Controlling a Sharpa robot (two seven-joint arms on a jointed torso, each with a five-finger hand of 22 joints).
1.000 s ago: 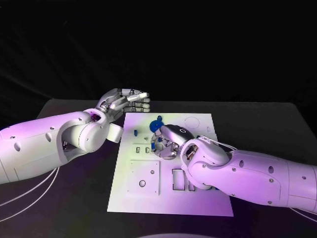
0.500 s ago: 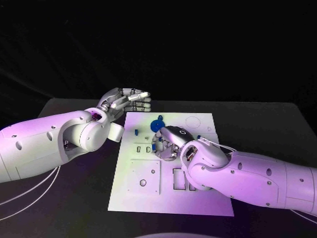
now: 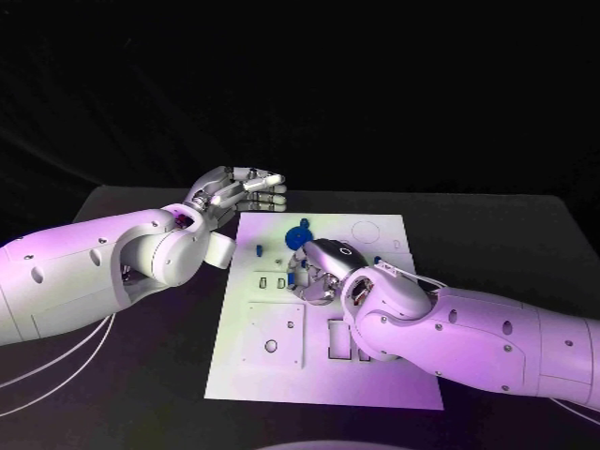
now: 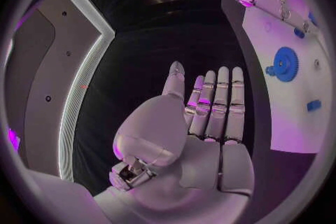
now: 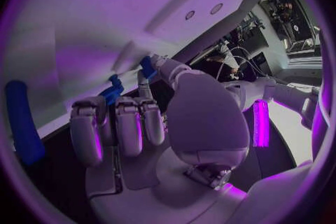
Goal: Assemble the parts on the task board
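Note:
The white task board (image 3: 265,373) lies mid-table. A blue gear (image 3: 300,234) sits near its far edge, also seen as a blue gear (image 4: 285,63) in the left wrist view. A small blue part (image 3: 257,250) stands near the board's left edge. My right hand (image 3: 317,272) hovers low over the board's middle, fingers curled, pinching a small blue part (image 5: 112,91) between thumb and fingers just above the board (image 5: 84,22). My left hand (image 3: 239,193) floats past the board's far left corner, holding nothing, with its fingers (image 4: 217,101) straight.
Rectangular slots (image 3: 338,339) and a raised square plate (image 3: 273,336) take up the board's near half. A round recess (image 3: 365,232) marks the far right corner. Dark table (image 3: 517,234) surrounds the board. Another blue part (image 5: 24,123) lies beside my right hand.
My right hand has crept slightly left and nearer over the board with its blue part. The left hand has stayed put.

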